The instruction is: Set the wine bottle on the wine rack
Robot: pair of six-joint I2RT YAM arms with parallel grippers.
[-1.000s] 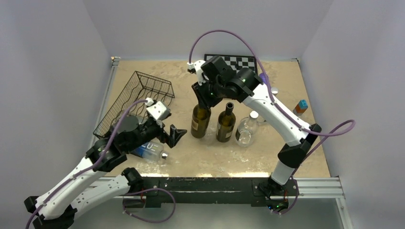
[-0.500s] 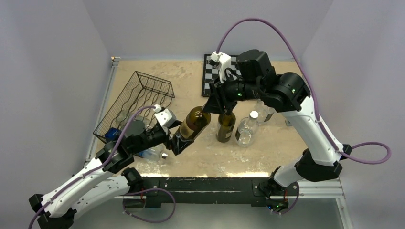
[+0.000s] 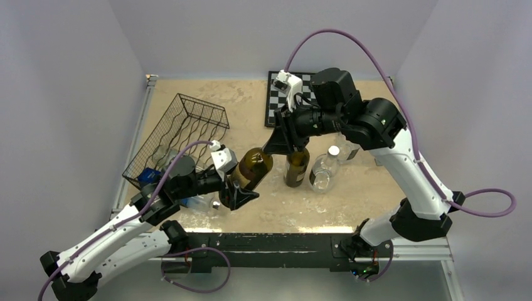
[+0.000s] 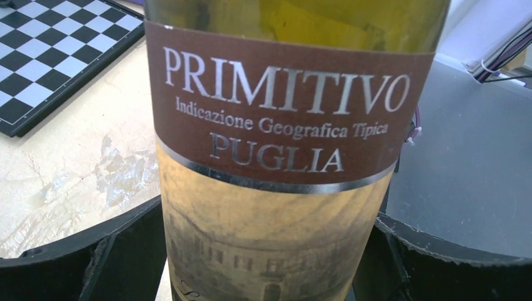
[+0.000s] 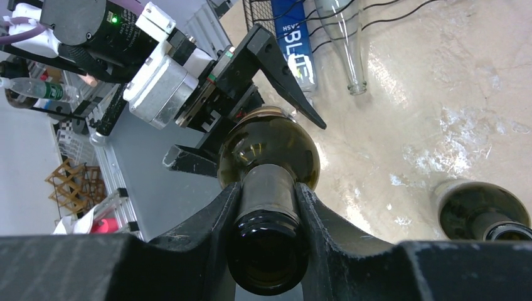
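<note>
The wine bottle (image 3: 254,166), dark green with a brown "Primitivo Puglia" label (image 4: 276,125), hangs tilted over the table, base toward the near left. My right gripper (image 3: 283,141) is shut on its neck (image 5: 268,200). My left gripper (image 3: 241,191) has its open fingers (image 4: 125,257) around the bottle's lower body. The wine rack (image 3: 182,125), a black wire tray, stands at the far left, apart from the bottle. The rack's near end holds a clear glass bottle (image 5: 345,37).
A second dark wine bottle (image 3: 296,164) stands upright right next to the held one, and it shows in the right wrist view too (image 5: 480,213). A clear bottle (image 3: 323,172) stands to its right. A blue-labelled plastic bottle (image 3: 199,200) lies under my left arm. A chessboard (image 3: 276,103) lies at the back.
My right gripper lifted the wine bottle off the table and tilted it toward the left arm. My left gripper moved to its base and now is open around the lower body.
</note>
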